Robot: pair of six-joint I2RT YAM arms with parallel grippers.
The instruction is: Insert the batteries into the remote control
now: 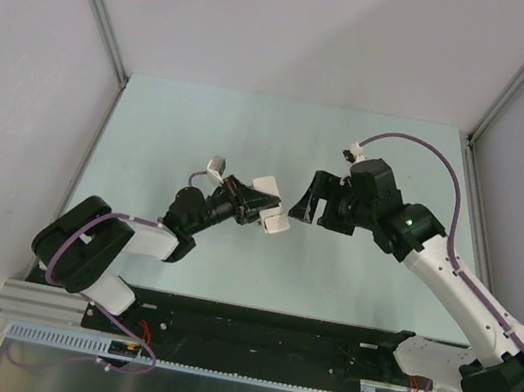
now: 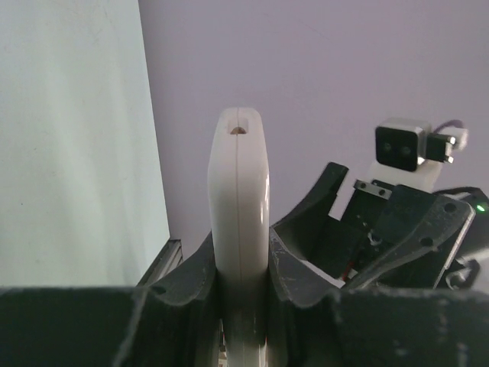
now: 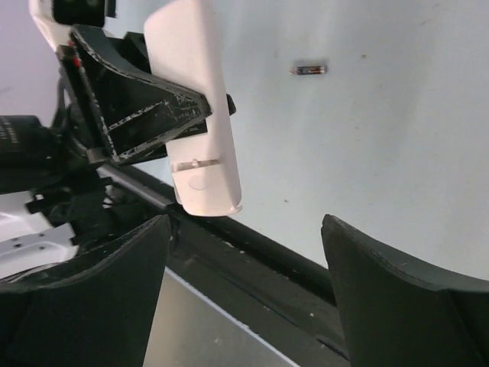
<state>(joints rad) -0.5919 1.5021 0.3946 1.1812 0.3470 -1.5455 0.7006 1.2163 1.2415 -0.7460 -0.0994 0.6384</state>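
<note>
Left pincer (image 2: 239,264) clamps the remote (image 2: 239,191) aloft, seemingly so the right pincer (image 3: 246,229), spread beside it, gets access.

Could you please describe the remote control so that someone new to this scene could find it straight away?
Start at the middle of the pale green table, where the two arms meet. There the left hand is shut on the remote control, held clear of the surface, facing the open right hand. It is the one smooth white bar between black fingers.
</note>
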